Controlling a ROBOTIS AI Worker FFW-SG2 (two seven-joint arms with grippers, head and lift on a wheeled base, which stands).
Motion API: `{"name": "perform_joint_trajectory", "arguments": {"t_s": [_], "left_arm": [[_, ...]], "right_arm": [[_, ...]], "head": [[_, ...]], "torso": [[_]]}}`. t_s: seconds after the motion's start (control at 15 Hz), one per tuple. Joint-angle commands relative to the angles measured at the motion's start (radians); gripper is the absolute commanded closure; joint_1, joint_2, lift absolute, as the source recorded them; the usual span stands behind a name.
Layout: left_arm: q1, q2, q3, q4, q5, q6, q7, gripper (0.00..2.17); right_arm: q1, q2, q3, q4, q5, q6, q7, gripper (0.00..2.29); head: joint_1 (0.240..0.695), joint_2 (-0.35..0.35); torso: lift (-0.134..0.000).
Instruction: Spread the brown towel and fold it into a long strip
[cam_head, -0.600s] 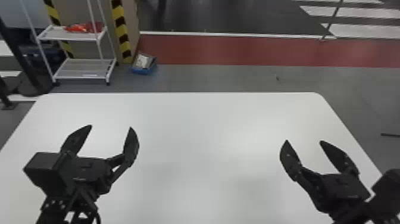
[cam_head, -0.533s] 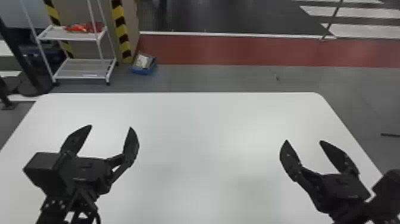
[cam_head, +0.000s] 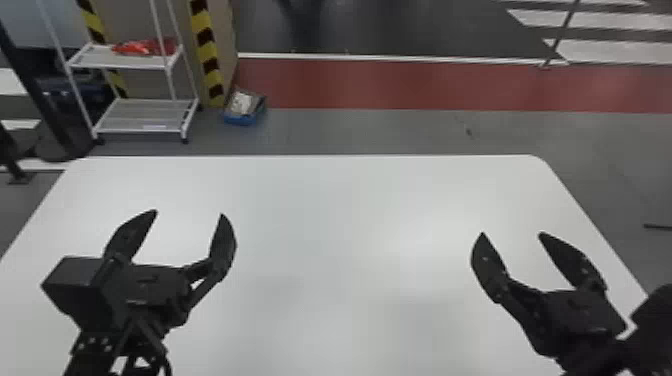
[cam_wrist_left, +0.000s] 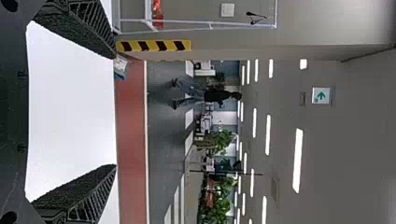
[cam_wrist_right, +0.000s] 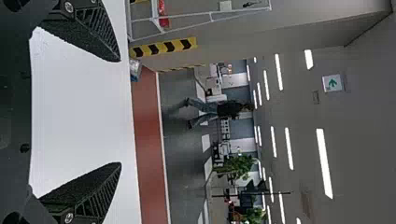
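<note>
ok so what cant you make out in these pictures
Near edge of the white table: cut off by the head view's bottom edge
Tabletop behind the left gripper: hidden by it, head view
Red stuff on the shelf: too small to identify, head view
Contents of the blue box: too small, head view

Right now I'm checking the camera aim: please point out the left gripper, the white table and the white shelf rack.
left gripper (cam_head: 189, 213): head view, midway between its fingertips
white table (cam_head: 345, 240): head view, its top surface
white shelf rack (cam_head: 142, 116): head view, its lower shelf
</note>
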Motion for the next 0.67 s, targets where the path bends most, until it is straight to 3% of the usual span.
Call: {"name": "perform_joint_trajectory", "arguments": {"t_s": [0.0,0.6], "left_arm": [[0.003,0.000,-0.002,-0.002,-0.002,0.000,0.000,0.04],[0.007,-0.001,-0.005,-0.006,-0.003,0.000,0.000,0.04]], "right_arm": [[0.000,0.000,0.004,-0.003,-0.002,0.003,0.000,0.09],[0.006,0.000,-0.004,-0.003,-0.008,0.003,0.000,0.09]], "head": [[0.695,-0.048],[0.695,-0.049]], "torso": [[-0.117],[-0.117]]}}
